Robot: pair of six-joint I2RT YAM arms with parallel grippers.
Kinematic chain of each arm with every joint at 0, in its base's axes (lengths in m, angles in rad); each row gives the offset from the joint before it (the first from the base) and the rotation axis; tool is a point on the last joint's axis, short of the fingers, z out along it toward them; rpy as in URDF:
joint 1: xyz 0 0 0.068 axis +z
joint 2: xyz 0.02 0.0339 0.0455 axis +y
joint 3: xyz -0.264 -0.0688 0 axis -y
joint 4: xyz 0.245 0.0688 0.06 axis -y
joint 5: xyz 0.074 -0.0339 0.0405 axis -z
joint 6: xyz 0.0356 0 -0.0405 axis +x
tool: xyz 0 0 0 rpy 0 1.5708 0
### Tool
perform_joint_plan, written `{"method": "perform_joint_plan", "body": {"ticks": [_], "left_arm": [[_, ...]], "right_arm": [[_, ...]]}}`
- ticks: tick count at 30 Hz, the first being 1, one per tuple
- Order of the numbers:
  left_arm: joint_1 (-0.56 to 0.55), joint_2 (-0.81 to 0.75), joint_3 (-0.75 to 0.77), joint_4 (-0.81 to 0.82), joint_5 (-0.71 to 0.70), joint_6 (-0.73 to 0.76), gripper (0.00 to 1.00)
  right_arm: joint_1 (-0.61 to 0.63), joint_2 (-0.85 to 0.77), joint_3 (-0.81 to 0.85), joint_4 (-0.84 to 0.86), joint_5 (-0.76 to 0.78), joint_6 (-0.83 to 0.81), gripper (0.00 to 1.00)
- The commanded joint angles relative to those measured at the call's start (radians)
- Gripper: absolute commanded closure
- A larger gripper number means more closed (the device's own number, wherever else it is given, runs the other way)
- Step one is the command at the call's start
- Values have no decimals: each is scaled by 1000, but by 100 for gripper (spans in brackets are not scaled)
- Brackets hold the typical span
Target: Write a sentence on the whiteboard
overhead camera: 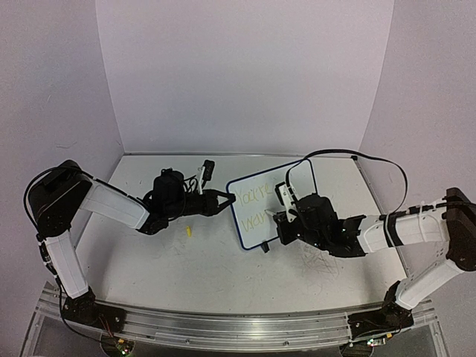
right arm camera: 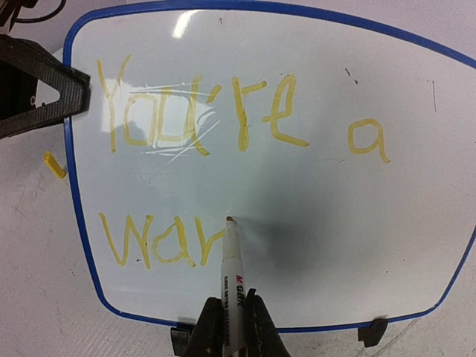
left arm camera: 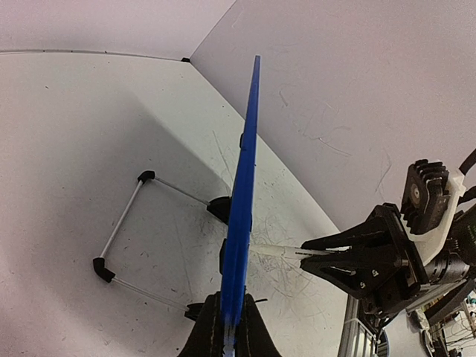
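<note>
1. So, the small rectangular white whiteboard [right arm camera: 357, 245] with rounded corners and a thin blue rim stands up on the white table top [overhead camera: 223, 275]. It sits a bit right of centre in the top view, and its written face is turned toward the right arm.
2. The left gripper [overhead camera: 225, 199] is pinched tight on the board's left edge. In its own wrist view the board shows edge-on, as a blue strip rising from between the dark fingers [left arm camera: 256, 338] at the bottom of the frame.
3. The right gripper [right arm camera: 227, 331] is closed snug around a white-barrelled marker [right arm camera: 232, 275] with red and black print. That's at the bottom middle of the right wrist view, with the pen pointing up at the board.
4. The marker tip is touching the board, just right of the "r" on the lower line.
5. The sentence [right arm camera: 242, 111] is in thick yellow strokes. The top line reads "You're a" and the lower line reads "War". Some pale streaks cross the "You" part.
6. A small yellow piece [overhead camera: 189, 230] lies on the table near the board's left side, not touching it.
7. Left of centre in the left wrist view, a thin wire frame [left arm camera: 123, 222] with black corners lies flat on the table. It runs out from the board's black feet on its back side.
</note>
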Motion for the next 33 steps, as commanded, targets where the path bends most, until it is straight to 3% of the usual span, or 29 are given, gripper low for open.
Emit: {"method": "perform_joint_plan", "body": {"ticks": [1, 33], "left_arm": [[3, -10, 23, -17, 17, -2, 100], [3, -23, 17, -18, 14, -4, 100]], "right_arm": [[-6, 9, 32, 38, 15, -8, 100], [1, -20, -66, -28, -6, 90, 100]]}}
